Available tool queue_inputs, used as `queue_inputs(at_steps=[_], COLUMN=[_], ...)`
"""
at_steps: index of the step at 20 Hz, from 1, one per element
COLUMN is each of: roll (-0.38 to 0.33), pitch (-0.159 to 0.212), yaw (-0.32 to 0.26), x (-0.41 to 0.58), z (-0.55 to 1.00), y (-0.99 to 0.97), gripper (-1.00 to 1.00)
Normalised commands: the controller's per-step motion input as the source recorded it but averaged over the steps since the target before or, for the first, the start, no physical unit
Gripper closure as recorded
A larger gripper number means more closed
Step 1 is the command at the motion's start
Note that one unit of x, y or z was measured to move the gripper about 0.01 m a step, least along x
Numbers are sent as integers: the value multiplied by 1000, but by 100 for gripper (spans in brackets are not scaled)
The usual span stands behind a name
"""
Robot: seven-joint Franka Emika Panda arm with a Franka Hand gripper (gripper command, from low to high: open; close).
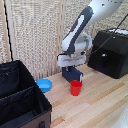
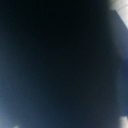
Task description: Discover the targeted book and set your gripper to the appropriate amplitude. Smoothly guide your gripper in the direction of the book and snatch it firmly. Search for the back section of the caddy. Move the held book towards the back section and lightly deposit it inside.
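White robot arm's dark-fingered gripper sits down on the thin navy-blue rectangular hardcover book; cannot tell its opening. Book just at 11 o'clock of the red plastic cup. Wrist view: book fills frame. Black fabric caddy at 8 o'clock, well apart.

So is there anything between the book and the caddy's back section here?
The blue bowl sits on the table roughly between the book and the caddy, low enough that carrying over it looks feasible. The red cup stands nearer the camera, off that line.
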Motion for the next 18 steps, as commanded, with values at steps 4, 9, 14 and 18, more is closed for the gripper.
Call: queue_inputs(at_steps=[4,9,14,18], roll=[-135,-32,-3,-55], pitch=[0,0,0,13], yaw=[-10,10,-24,-114], x=[0,65,319,522], z=[724,936,1000,1000], y=[-471,-547,-326,156], gripper=[100,100,100,100])
